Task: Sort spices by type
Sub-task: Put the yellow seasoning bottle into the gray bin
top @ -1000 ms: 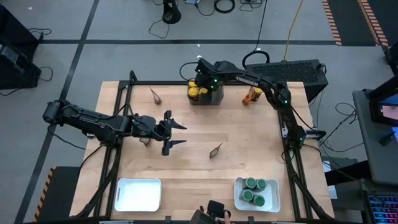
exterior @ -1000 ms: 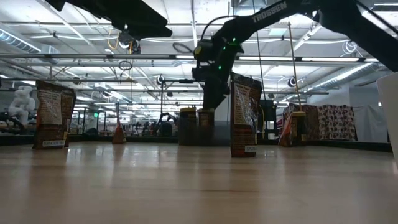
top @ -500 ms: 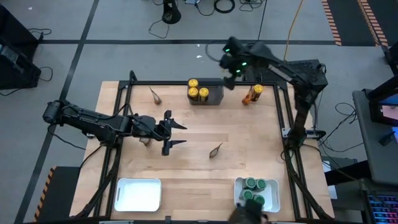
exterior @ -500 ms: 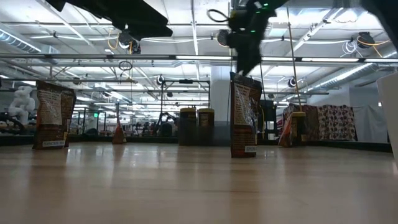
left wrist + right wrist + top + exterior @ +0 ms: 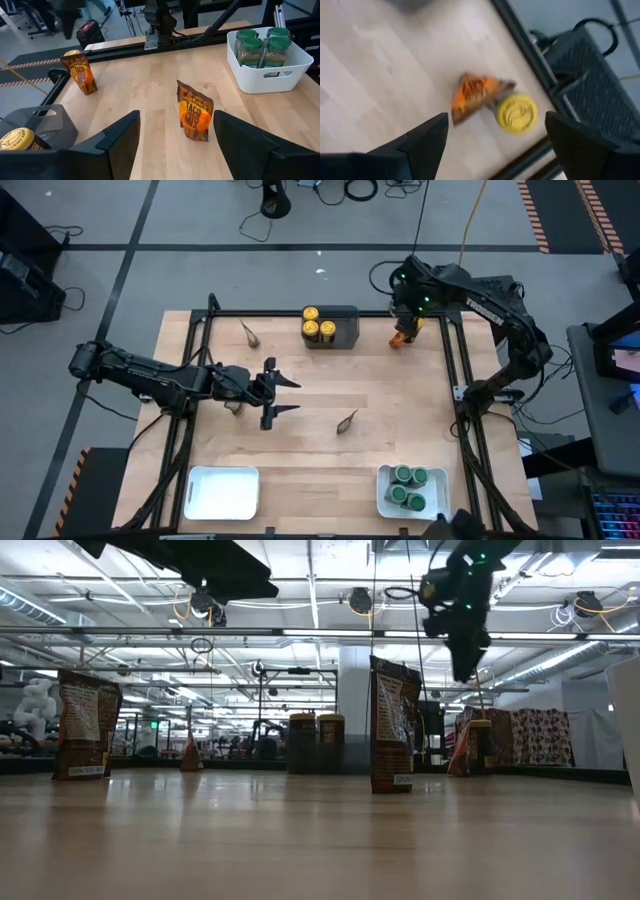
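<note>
My left gripper (image 5: 282,396) hovers open over the table's middle left; in its wrist view (image 5: 175,126) a taco-mix packet (image 5: 195,111) stands upright ahead of the fingers. My right gripper (image 5: 408,308) hangs open above the far right corner, over a yellow-lidded jar (image 5: 516,113) and a packet (image 5: 472,95) leaning beside it. Three yellow-lidded jars (image 5: 318,322) stand in the dark grey bin (image 5: 343,328). Several green-lidded jars (image 5: 408,486) sit in the near right white tray (image 5: 440,505). Other packets stand at the far left (image 5: 249,333) and in the middle (image 5: 347,421).
A second white tray (image 5: 222,491) sits at the near left edge. A black frame rail (image 5: 445,370) runs along the table's right side, close to the jar and packet below my right gripper. Bare wood lies between the bin and the trays.
My right gripper has risen from the dark grey bin and swung toward the table's right edge, stopping above the yellow-lidded jar and packet in the far right corner. The three jars in the bin stay in place.
</note>
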Controlling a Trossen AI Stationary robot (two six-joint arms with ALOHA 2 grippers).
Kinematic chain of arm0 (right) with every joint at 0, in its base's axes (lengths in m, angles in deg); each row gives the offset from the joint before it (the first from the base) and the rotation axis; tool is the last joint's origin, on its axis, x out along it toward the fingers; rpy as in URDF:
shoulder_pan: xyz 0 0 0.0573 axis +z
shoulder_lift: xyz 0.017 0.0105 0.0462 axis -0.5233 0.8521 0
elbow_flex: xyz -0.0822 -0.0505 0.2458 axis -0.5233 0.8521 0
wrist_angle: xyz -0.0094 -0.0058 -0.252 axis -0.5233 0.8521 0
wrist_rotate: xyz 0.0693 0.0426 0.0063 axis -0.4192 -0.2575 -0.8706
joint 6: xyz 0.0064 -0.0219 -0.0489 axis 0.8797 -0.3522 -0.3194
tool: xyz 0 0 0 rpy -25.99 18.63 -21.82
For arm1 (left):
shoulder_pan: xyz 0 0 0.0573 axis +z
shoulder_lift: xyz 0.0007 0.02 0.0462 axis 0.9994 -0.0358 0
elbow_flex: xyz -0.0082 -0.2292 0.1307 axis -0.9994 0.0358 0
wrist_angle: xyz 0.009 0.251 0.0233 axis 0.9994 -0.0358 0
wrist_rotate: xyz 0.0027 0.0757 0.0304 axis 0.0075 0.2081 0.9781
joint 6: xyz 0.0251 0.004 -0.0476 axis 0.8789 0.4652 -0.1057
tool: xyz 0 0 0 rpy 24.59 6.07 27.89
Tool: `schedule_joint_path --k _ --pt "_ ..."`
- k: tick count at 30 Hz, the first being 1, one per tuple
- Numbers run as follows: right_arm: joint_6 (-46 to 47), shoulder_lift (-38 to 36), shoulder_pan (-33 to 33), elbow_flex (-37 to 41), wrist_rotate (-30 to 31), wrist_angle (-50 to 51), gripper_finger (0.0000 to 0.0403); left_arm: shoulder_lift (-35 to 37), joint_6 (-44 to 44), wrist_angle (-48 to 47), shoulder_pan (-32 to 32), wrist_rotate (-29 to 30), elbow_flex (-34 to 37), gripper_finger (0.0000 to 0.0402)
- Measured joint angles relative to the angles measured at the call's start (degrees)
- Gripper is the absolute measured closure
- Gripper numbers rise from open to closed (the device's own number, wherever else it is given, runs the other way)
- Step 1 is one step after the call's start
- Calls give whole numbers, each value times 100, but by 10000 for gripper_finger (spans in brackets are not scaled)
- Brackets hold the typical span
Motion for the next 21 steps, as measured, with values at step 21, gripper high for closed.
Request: schedule_joint_path --k 21 --pt "-1923 2 -564 877 42 -420 89 -1050 -111 1564 565 1584 0 147"
